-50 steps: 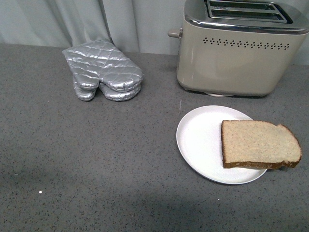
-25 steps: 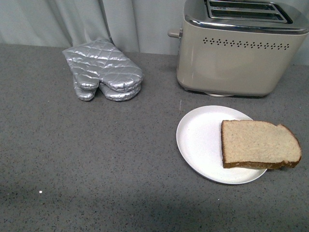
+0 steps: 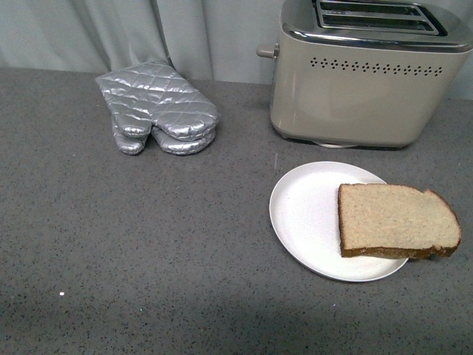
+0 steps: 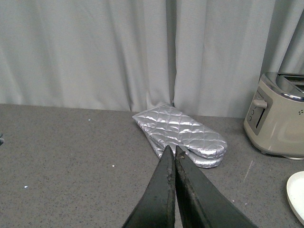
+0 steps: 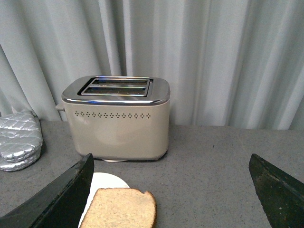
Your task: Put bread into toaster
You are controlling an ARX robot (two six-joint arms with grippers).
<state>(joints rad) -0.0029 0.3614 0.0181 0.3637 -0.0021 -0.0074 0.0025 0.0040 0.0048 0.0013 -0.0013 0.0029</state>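
Note:
The bread [image 3: 397, 220], a light-brown slice with a darker crust, lies flat on the right side of a white plate [image 3: 307, 214] and overhangs its edge. It also shows in the right wrist view [image 5: 122, 208]. The beige-grey toaster [image 3: 362, 89] stands behind the plate, its two slots empty [image 5: 116, 86]. Neither gripper is in the front view. My right gripper [image 5: 171, 164] is open and empty, with the bread by one of its fingers [image 5: 71, 192]. My left gripper [image 4: 172, 151] is shut and empty, facing the mitts.
A pair of silver quilted oven mitts [image 3: 159, 107] lies at the back left of the grey speckled counter [image 3: 148, 244], also in the left wrist view [image 4: 183, 133]. A grey curtain [image 3: 111, 29] hangs behind the counter.

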